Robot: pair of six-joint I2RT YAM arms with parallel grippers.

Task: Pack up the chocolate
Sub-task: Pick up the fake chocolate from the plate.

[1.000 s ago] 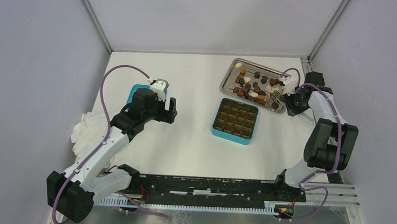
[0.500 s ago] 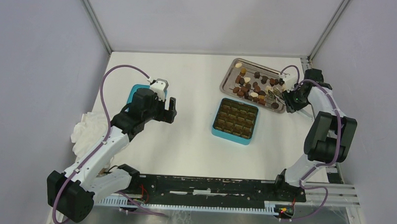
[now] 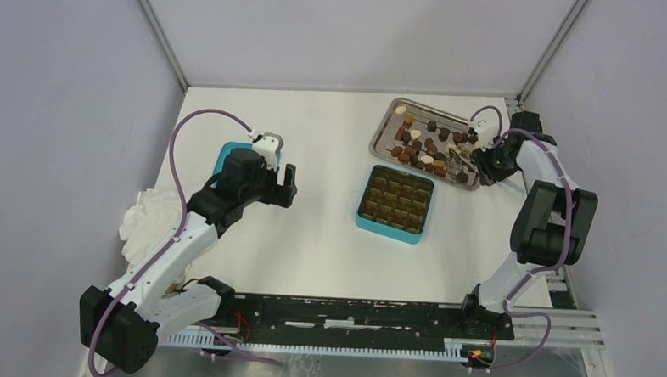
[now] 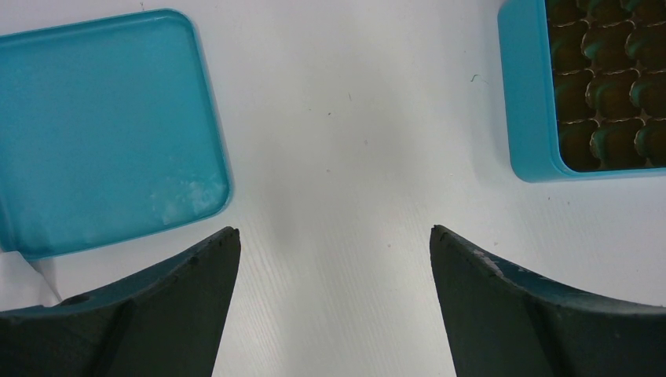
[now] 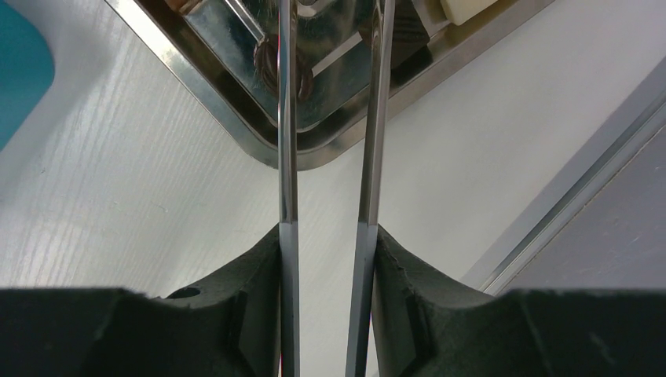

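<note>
The chocolate (image 3: 425,146), brown and cream pieces, lies on a metal tray (image 3: 382,127) at the back right. My right gripper (image 3: 487,164) is shut on long metal tweezers (image 5: 287,118), whose arms reach over the tray's near corner (image 5: 236,110), beside a dark ridged chocolate (image 5: 267,63). The tweezer tips are over the chocolates on the tray's right part. The teal box (image 3: 365,217) with its brown gridded insert sits in front of the tray. My left gripper (image 4: 334,236) hangs open over bare table between the box (image 4: 534,102) and a teal lid (image 4: 102,126).
The teal lid (image 3: 225,154) lies partly under the left arm. A crumpled white cloth (image 3: 146,219) sits at the table's left edge. Metal frame rails (image 3: 521,103) and grey walls close in the back and right sides.
The right arm has shifted slightly back and left, bringing the tweezers further over the tray. The left arm has stayed put.
</note>
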